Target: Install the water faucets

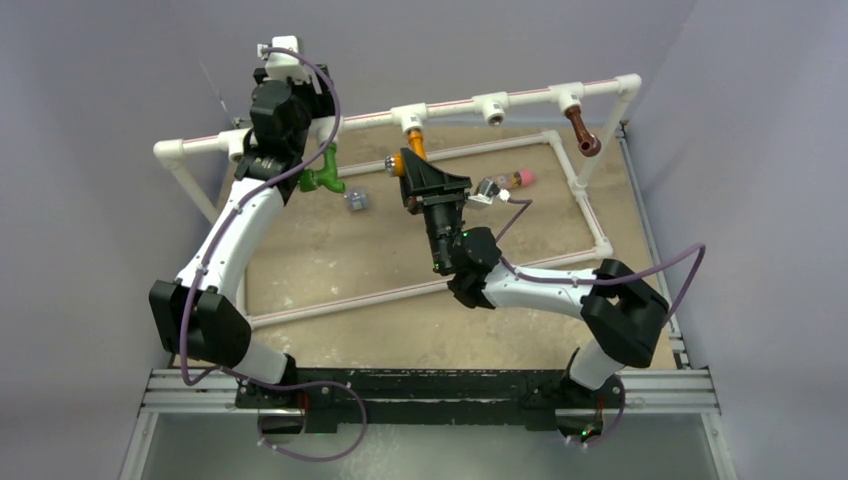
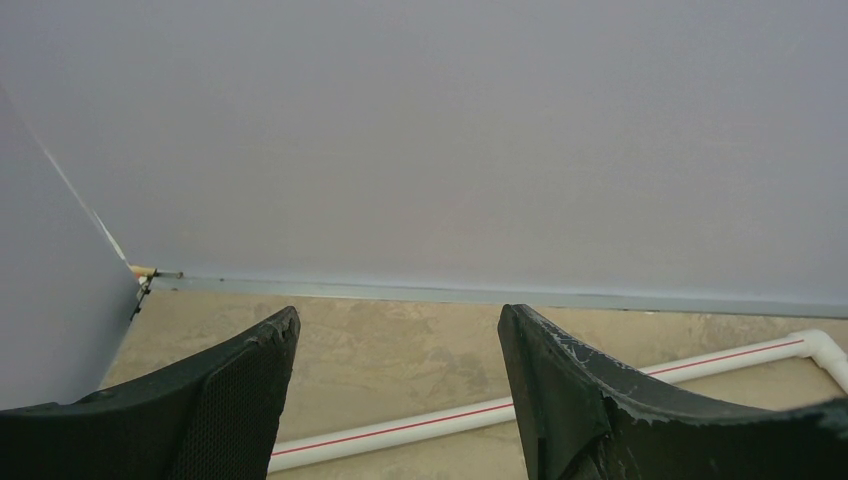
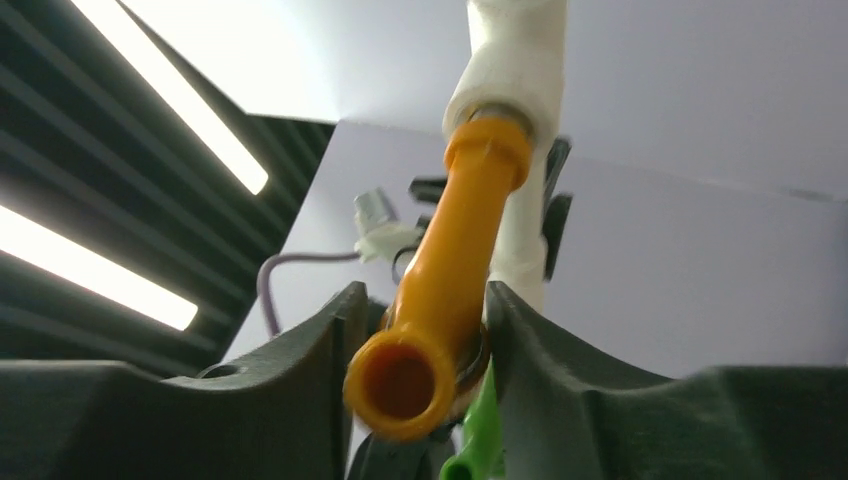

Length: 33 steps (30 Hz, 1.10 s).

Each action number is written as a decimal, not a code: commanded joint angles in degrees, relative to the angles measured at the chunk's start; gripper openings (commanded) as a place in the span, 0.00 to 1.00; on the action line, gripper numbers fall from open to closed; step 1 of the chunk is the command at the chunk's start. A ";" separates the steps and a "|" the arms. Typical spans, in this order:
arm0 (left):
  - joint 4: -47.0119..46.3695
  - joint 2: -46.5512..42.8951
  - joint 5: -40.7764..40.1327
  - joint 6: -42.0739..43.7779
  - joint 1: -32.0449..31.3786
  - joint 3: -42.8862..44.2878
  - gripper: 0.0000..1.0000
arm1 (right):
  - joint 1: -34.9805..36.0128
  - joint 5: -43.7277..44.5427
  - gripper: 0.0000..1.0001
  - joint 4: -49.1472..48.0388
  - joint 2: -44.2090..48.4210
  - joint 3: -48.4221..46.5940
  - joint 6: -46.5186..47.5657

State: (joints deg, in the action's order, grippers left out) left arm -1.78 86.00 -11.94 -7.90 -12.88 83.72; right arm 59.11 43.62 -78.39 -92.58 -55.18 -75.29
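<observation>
**Orange faucet (image 3: 440, 270) in its socket, right gripper (image 3: 425, 300) around it**

Hangs from a white tee socket (image 3: 510, 60) on the far pipe rail (image 1: 450, 108). Top end tucked up into that socket. Open spout mouth at the low end, aimed right at the right wrist camera. Long line of the body: from the socket down and back toward the arms, a bit slanted.

Right gripper just under the socket, one dark finger (image 3: 300, 380) on each side of the spout. Hard to tell how tight, if clamped on at all.

Seems seated, or very near it. Likely next: fingers fully open and backing off along that long line, down and toward the near edge, not sideways. Risk with a sideways pull: tugging the faucet crooked or out.

Right arm (image 1: 540, 285) by far the nearer one. Left gripper (image 2: 395, 320) wide apart, holding nothing, pointed at the grey back wall (image 2: 450, 130), well off to the left.

Close beside the left arm (image 1: 230, 240): green faucet (image 1: 322, 178). Cannot tell if fixed to the pipe. Dark brown faucet (image 1: 582, 130) hanging from the socket at the far right of the rail. One bare socket (image 1: 492, 108) between orange and brown, nothing in it yet.
</observation>
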 commanded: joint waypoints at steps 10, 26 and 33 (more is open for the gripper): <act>12.51 2.94 3.59 0.43 -1.62 -3.74 0.72 | 0.18 -13.36 0.79 4.90 9.24 6.96 -1.47; 12.66 3.64 3.63 0.43 -1.62 -3.75 0.72 | -5.17 -32.04 0.86 22.35 27.96 19.66 27.94; 12.68 3.63 3.29 0.52 -1.62 -3.83 0.72 | -5.17 -30.60 0.87 42.02 33.95 14.20 60.33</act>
State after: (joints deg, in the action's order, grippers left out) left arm -1.83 86.17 -11.86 -7.88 -12.91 83.72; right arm 53.98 13.93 -46.83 -62.04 -37.28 -38.87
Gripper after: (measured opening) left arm 0.722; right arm 0.865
